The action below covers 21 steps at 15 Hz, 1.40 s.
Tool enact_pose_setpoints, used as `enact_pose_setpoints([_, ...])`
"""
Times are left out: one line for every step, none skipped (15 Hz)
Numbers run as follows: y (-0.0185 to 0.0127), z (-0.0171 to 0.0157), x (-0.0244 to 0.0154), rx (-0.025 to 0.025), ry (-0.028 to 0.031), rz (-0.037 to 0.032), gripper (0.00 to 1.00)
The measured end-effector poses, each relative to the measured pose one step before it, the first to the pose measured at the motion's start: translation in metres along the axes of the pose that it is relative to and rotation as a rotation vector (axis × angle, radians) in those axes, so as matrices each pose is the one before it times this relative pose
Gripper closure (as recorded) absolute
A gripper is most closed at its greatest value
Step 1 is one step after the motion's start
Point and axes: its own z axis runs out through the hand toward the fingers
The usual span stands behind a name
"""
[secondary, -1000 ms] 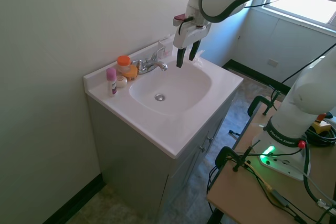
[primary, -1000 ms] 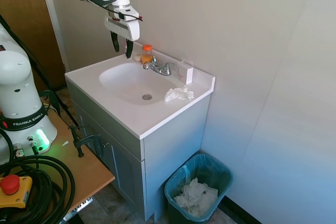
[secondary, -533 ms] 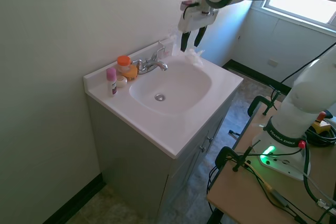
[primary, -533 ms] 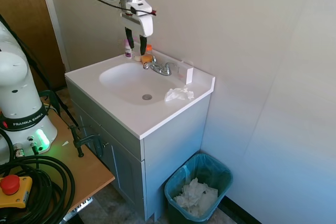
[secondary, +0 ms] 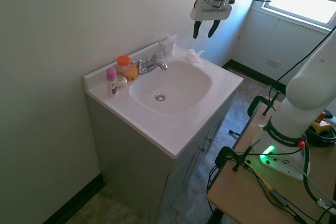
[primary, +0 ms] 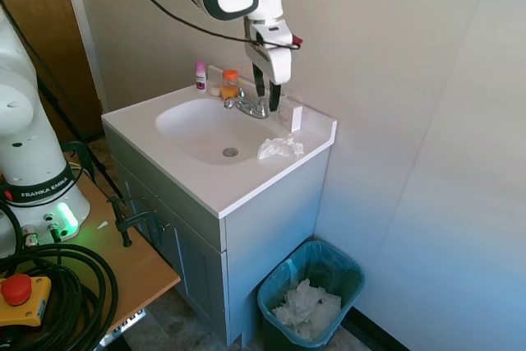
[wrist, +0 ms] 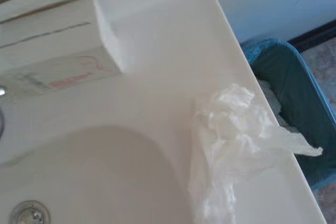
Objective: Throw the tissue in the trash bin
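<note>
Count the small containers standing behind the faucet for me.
3: a pink-capped bottle at the counter's back corner, an orange-capped bottle beside the faucet, and a small white round jar between them. More may be hidden.

Crumpled tissue (primary: 280,148) above teal bin (primary: 311,288)

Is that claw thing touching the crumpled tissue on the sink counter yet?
Apart. The second exterior view shows the open gripper hanging high in the air, with clear wall between it and the tissue on the counter below.

We see a home bathroom: a white vanity sink (primary: 205,125) with chrome faucet (primary: 249,106); beside it, toiletry bottles (primary: 200,76).
</note>
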Motion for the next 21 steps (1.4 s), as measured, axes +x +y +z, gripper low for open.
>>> enact_pose_setpoints([-0.00268, 0.00980, 0.00972, -0.01220, -0.00013, 0.01165, 0.00])
enact_pose_setpoints([-0.00436, 0.00945, 0.01041, -0.01085, -0.00054, 0.01054, 0.00])
enact_pose_setpoints([-0.00547, 0.00799, 0.01031, -0.00976, 0.00262, 0.00709, 0.00])
enact_pose_setpoints([-0.00569, 0.00831, 0.00689, -0.01345, -0.00150, 0.00180, 0.00])
enact_pose_setpoints([-0.00623, 0.00931, 0.00458, -0.01405, -0.00527, 0.00006, 0.00])
enact_pose_setpoints([-0.00453, 0.00771, 0.00241, -0.01569, -0.00817, -0.00167, 0.00])
enact_pose_setpoints([-0.00386, 0.00762, -0.00026, -0.01396, -0.00648, -0.00508, 0.00])
enact_pose_setpoints([-0.00319, 0.00732, 0.00003, -0.01265, -0.00587, -0.00594, 0.00])
enact_pose_setpoints([-0.00120, 0.00547, -0.00143, -0.01586, -0.00995, -0.00556, 0.00])
enact_pose_setpoints([-0.00138, 0.00539, -0.00176, -0.01236, -0.00667, -0.00436, 0.00])
enact_pose_setpoints([-0.00042, 0.00580, -0.00021, -0.01328, -0.00737, -0.00243, 0.00])
enact_pose_setpoints([0.00038, 0.00365, -0.00167, -0.01464, -0.00813, -0.00355, 0.00])
enact_pose_setpoints([-0.00147, 0.00433, -0.00016, -0.00900, -0.00327, -0.00326, 0.00])
enact_pose_setpoints([-0.00137, 0.00476, 0.00104, -0.01063, -0.00544, -0.00174, 0.00])
enact_pose_setpoints([-0.00024, 0.00436, -0.00127, -0.01135, -0.00749, -0.00210, 1.00])
enact_pose_setpoints([-0.00196, 0.00557, 0.00063, -0.00962, -0.00375, -0.00250, 1.00])
enact_pose_setpoints([-0.00248, 0.00413, 0.00097, -0.01197, -0.00486, -0.00339, 1.00])
enact_pose_setpoints([-0.00283, 0.00347, -0.00103, -0.00814, -0.00213, -0.00471, 1.00])
enact_pose_setpoints([-0.00453, 0.00363, 0.00123, -0.00430, 0.00194, -0.00348, 1.00])
enact_pose_setpoints([-0.00258, 0.00168, 0.00009, -0.00272, 0.00142, -0.00004, 1.00])
enact_pose_setpoints([-0.00181, 0.00096, -0.00010, -0.00119, 0.00065, -0.00017, 1.00])
